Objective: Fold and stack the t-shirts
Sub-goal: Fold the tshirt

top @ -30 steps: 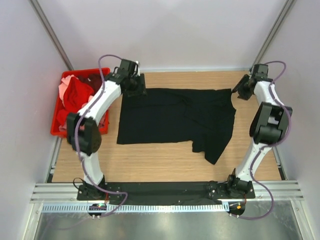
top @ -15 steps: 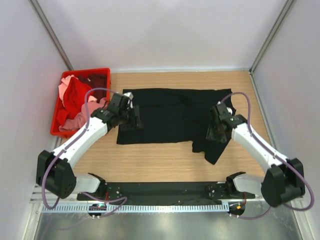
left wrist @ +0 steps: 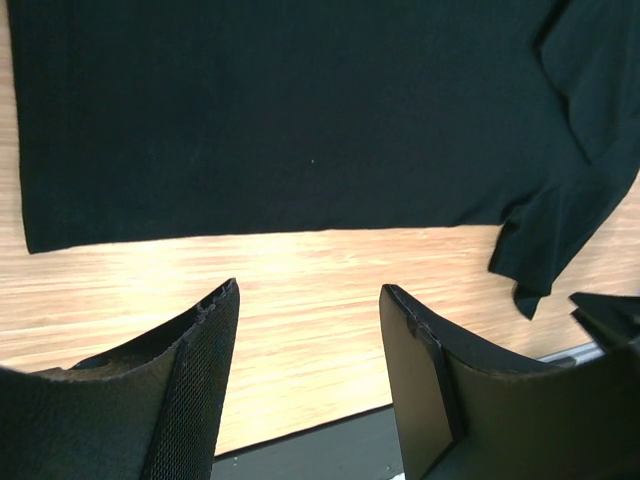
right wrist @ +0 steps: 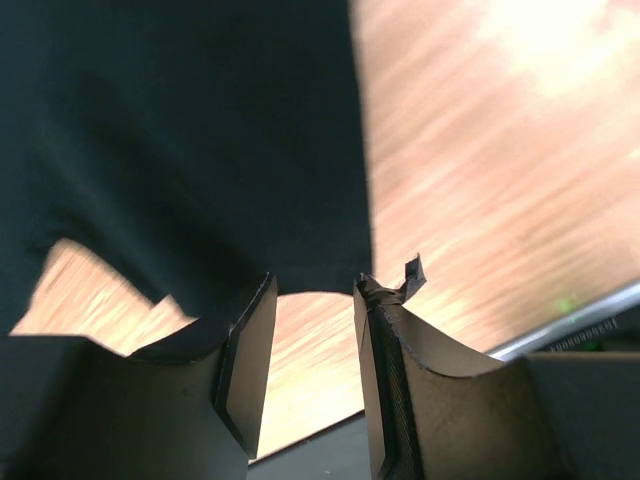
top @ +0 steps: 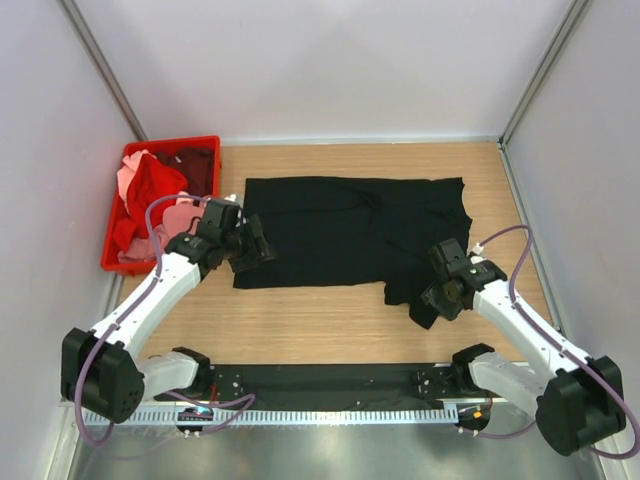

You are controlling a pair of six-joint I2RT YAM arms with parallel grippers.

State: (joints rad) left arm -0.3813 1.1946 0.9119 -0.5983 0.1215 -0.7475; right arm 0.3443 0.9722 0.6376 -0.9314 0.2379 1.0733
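A black t-shirt (top: 345, 230) lies spread flat across the middle of the table, one sleeve (top: 425, 290) hanging toward the near right. My left gripper (top: 252, 252) hovers at the shirt's near left corner. In the left wrist view it (left wrist: 310, 295) is open over bare wood, with the black t-shirt's (left wrist: 300, 110) hem just beyond the fingertips. My right gripper (top: 438, 297) is over the near right sleeve. In the right wrist view it (right wrist: 312, 288) is open, with the sleeve edge (right wrist: 200, 150) right at its tips and nothing between the pads.
A red plastic crate (top: 112, 262) stands at the left edge and holds red (top: 150, 185), pink (top: 178, 213) and dark maroon (top: 195, 163) shirts. White walls close in three sides. A black rail (top: 320, 380) runs along the near edge.
Both arms have swung from the shirt's far corners back toward its near side. The left jaws have spread wider and the right jaws have narrowed a little.
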